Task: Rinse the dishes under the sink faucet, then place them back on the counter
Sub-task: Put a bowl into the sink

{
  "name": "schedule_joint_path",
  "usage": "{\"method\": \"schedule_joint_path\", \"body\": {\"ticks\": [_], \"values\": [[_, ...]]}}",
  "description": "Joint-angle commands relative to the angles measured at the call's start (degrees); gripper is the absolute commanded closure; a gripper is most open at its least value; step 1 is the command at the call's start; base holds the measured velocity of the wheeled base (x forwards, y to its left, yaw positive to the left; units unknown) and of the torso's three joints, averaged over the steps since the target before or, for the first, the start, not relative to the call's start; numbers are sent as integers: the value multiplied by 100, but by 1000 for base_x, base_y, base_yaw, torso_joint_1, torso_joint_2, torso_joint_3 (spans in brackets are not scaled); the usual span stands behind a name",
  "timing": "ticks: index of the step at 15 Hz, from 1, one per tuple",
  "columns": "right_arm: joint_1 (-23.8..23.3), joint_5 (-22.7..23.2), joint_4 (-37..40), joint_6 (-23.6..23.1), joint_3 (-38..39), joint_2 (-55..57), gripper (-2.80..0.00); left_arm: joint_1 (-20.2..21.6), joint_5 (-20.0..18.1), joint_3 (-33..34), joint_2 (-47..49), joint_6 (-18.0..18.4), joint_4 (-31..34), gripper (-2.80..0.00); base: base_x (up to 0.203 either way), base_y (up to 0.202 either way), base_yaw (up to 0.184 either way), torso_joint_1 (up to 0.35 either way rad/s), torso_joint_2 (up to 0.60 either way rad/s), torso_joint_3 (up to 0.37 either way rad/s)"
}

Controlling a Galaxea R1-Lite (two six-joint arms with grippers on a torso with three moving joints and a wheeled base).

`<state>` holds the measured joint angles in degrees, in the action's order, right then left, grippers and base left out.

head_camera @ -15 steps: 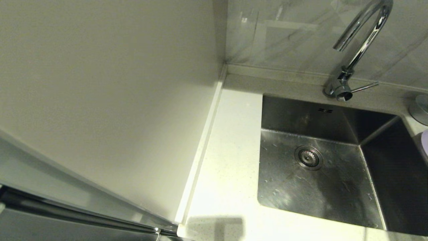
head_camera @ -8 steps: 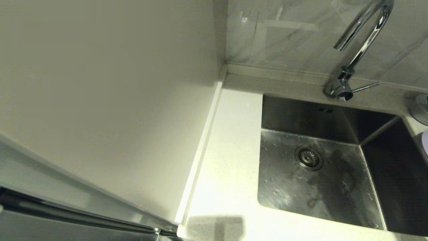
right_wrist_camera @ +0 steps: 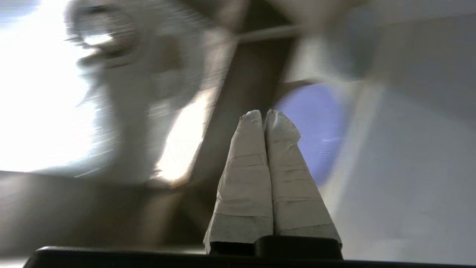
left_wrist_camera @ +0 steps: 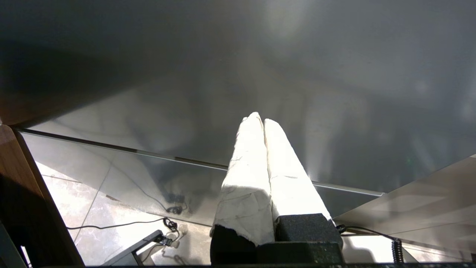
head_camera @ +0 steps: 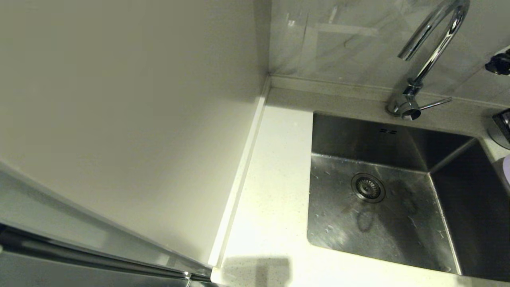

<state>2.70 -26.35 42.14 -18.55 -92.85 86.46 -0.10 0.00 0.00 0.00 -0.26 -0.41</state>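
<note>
White speckled surface (head_camera: 271, 191) rings the sink (head_camera: 382, 215); the lavender plate (right_wrist_camera: 316, 134) sits beside it. My right gripper (right_wrist_camera: 264, 113), jaws pressed together and empty, could knock it aside unless opened.

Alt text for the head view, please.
An empty steel sink with a round drain strainer sits in a white counter, chrome faucet behind it. A lavender plate shows at the right edge.

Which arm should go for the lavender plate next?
Right. The right gripper, shut, already faces the lavender plate at the sink's right edge; the left gripper hangs parked below the counter.
</note>
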Motion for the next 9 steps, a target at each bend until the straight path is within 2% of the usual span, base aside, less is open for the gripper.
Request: {"method": "schedule_joint_path", "body": {"ticks": [1, 3, 4, 5, 7, 8, 9], "values": [[166, 563, 1339, 1448, -855, 578, 0, 1, 0, 18, 0, 0, 0, 0, 0, 0, 0, 0, 0, 0], [307, 809, 1730, 2586, -1162, 938, 0, 1, 0, 18, 0, 0, -2, 0, 0, 0, 0, 0, 0, 0], [352, 826, 1767, 2950, -1250, 1103, 0, 1, 0, 18, 0, 0, -2, 0, 0, 0, 0, 0, 0, 0], [369, 758, 1775, 3231, -1387, 1246, 0, 1, 0, 18, 0, 0, -1, 0, 0, 0, 0, 0, 0, 0], [372, 113, 1692, 3610, -1595, 1508, 0, 1, 0, 18, 0, 0, 0, 0, 0, 0, 0, 0, 0, 0], [372, -198, 1476, 3715, -1630, 1580, 0, 1, 0, 18, 0, 0, -2, 0, 0, 0, 0, 0, 0, 0], [372, -310, 1212, 3722, -1638, 1610, 0, 1, 0, 18, 0, 0, 6, 0, 0, 0, 0, 0, 0, 0]]}}
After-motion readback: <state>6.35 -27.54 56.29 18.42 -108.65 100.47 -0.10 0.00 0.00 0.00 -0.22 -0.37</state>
